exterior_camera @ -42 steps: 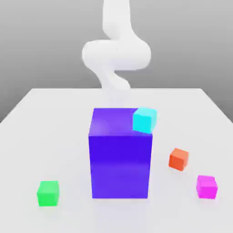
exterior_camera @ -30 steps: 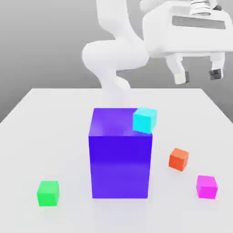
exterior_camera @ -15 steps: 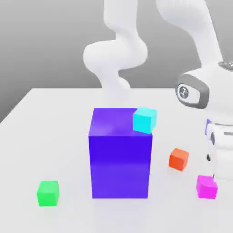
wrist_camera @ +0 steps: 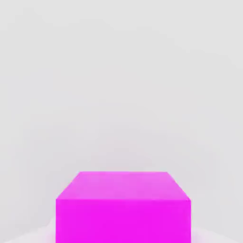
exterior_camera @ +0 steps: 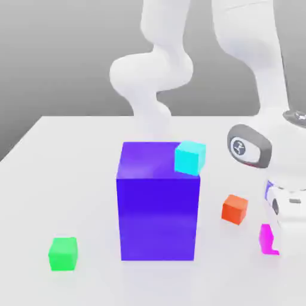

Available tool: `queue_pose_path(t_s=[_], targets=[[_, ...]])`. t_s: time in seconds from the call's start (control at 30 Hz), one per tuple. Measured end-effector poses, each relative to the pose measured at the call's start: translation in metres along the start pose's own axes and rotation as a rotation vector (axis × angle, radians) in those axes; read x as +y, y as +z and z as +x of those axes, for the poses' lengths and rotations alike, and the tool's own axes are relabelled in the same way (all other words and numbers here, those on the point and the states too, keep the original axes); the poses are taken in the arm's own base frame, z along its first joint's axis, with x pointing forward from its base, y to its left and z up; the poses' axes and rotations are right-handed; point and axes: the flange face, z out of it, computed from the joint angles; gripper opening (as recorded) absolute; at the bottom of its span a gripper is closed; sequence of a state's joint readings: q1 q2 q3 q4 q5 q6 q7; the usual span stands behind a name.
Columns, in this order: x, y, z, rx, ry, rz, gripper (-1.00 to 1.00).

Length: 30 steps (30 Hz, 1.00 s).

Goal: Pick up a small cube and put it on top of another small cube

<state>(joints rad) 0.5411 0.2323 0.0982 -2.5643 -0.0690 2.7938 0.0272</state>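
Exterior view: we see the white arm (exterior_camera: 263, 89) bent down at the view's right, its hand low over the bench (exterior_camera: 60, 155). The hand's body covers most of the magenta cube (exterior_camera: 267, 239); just a pink sliver shows at its left edge, low by the bench surface. We can't make out the fingers here, hidden behind the hand, so the gripper gets no mark from us. Green cube (exterior_camera: 63, 253) sits at the front on the view's left, well apart from the magenta one, w/ the big blue-purple block (exterior_camera: 158, 203) between them. Cyan cube (exterior_camera: 190, 158) rests on the block's top, at its right front corner, overhanging a bit. Orange-red cube (exterior_camera: 234, 209) on the bench just right of the block, near the hand.

Hand view: magenta cube (wrist_camera: 123, 209) very close in front of the camera, top face and one side face showing, pale bench behind it. No fingers in sight here.

Gripper state: open at least as wide as the magenta cube. Whether it has hold of the magenta cube, we can't tell.
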Motion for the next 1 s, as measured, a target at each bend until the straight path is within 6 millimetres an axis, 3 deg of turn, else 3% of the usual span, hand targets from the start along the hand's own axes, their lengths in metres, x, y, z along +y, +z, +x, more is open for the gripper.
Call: queue_pose_path(t_s=[0.1,0.23,0.33,0.47,0.57,0.67,0.73,0.8,0.83,0.87,1.0], targets=[[0.037,-0.015,0.004,0.015,0.111,-0.007,-1.00],[0.118,-0.037,0.003,0.054,0.280,-0.028,-1.00],[0.182,-0.054,-0.010,0.081,0.409,-0.048,-1.00],[0.273,-0.071,-0.061,0.087,0.587,-0.068,-1.00],[0.337,-0.082,-0.120,0.086,0.737,-0.081,-1.00],[0.383,-0.092,-0.184,0.083,0.871,-0.089,-1.00],[0.400,-0.087,-0.237,0.059,0.969,-0.069,-1.00],[0.403,-0.072,-0.293,0.020,1.078,-0.024,-1.00],[0.401,-0.061,-0.302,0.011,1.096,-0.011,-1.00],[0.390,-0.051,-0.280,0.006,1.039,-0.004,-1.00],[0.384,-0.005,-0.272,0.001,1.018,0.002,-1.00]])
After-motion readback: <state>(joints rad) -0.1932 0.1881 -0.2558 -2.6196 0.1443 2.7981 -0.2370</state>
